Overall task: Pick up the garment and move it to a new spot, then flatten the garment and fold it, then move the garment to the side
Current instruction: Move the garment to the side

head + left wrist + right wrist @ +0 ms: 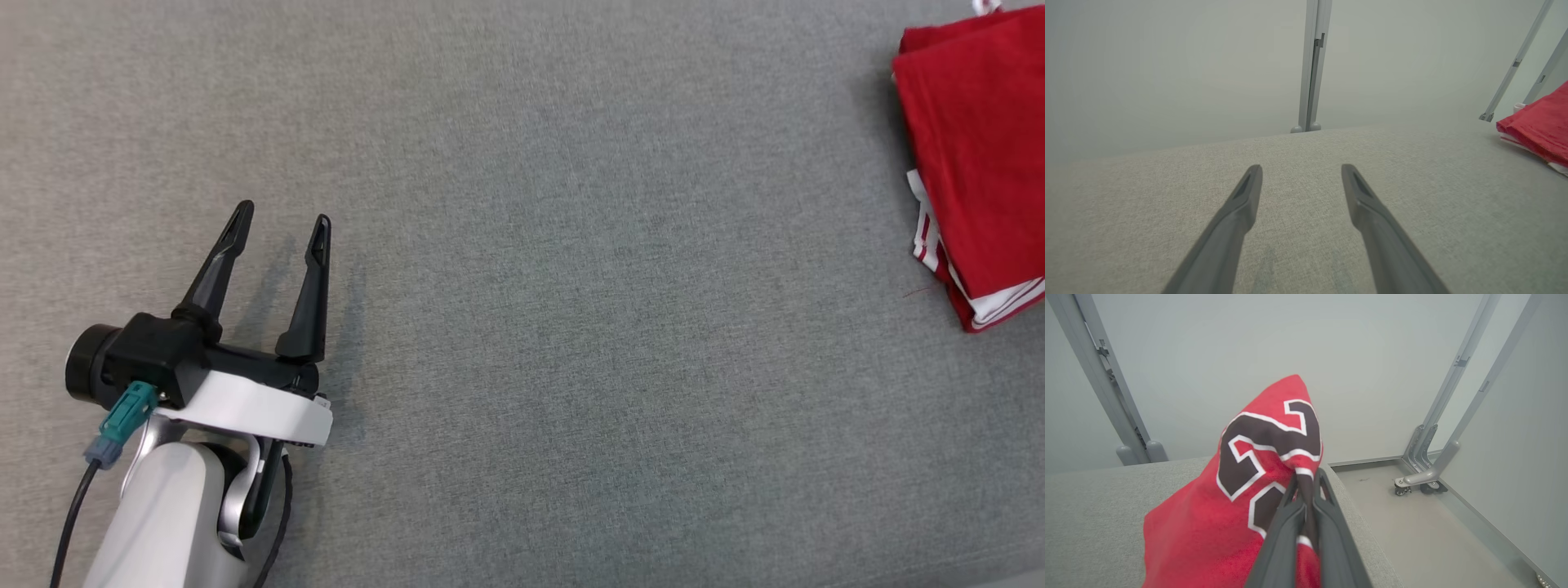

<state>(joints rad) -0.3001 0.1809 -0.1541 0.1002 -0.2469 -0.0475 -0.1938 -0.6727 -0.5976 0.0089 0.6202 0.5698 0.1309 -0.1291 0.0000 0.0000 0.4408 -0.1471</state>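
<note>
The garment is a folded red jersey with white trim, lying at the far right edge of the grey table in the head view. My left gripper hovers open over the table's left part, far from the jersey, with nothing between its fingers. From the left wrist the garment shows as a red stack at the right edge. In the right wrist view my right gripper is shut on a raised fold of the garment, where dark numerals outlined in white show.
The grey fabric tabletop spreads wide between the left gripper and the jersey. Grey frame posts stand behind the table's far edge. To the right of the table the floor drops away, with a wheeled frame foot.
</note>
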